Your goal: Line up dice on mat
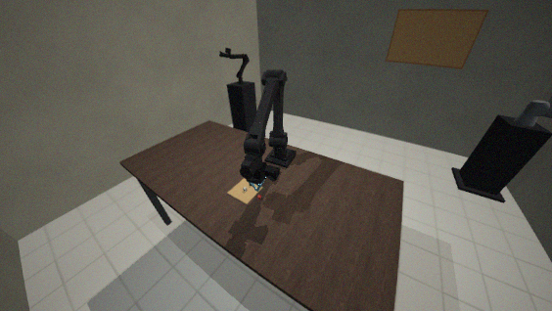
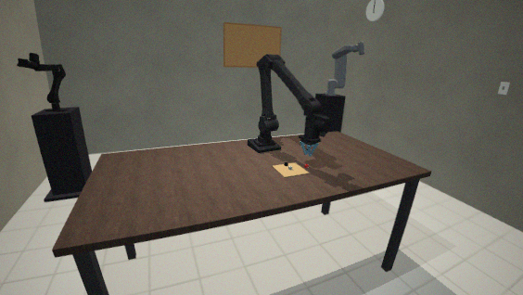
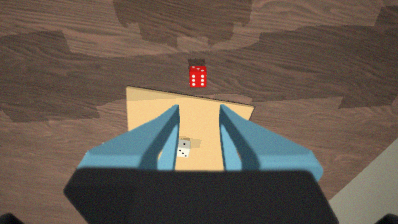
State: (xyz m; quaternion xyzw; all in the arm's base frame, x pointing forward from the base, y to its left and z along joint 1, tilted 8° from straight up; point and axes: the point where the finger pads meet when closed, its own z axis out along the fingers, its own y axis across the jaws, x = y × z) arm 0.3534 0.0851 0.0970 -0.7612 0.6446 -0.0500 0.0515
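The exterior view shows a brown wood-grained table (image 1: 343, 215) (image 2: 185, 185) (image 3: 325, 65) on dark square legs, standing on a pale tiled floor (image 1: 88, 244) (image 2: 232, 260). Its dark top carries the arm's jagged shadows, and a broad shadow falls over the tiles.

The black six-joint arm (image 1: 264, 110) (image 2: 265, 93) rises from its base near the table's far edge and bends down at the wrist. Its gripper (image 1: 256, 186) (image 2: 309, 154) (image 3: 199, 111) hangs above the table, blue fingers partly spread with a gap between them and nothing pinched.

The tan mat (image 1: 238, 194) (image 2: 294, 173) (image 3: 200, 125) lies flat on the wood. On it sit the white die (image 1: 245, 189) (image 2: 290, 168) (image 3: 184, 148) and the black die (image 2: 286, 164), near one another; the wrist view does not show the black one. The red die (image 1: 259, 197) (image 2: 306, 165) (image 3: 198, 77) is off the mat, on the wood just beside its edge. From the wrist, its large face shows six pips.

Around the table, the room has plain grey-green and beige walls. An orange-brown board (image 1: 436, 38) (image 2: 250, 44) hangs behind the arm, with a round clock (image 2: 375, 10) and a pale switch plate (image 2: 503, 88) farther right in the exterior view. A smaller black arm (image 1: 246, 64) (image 2: 57, 83) and a grey arm (image 1: 529, 114) (image 2: 340, 70) stand on separate black pedestals.
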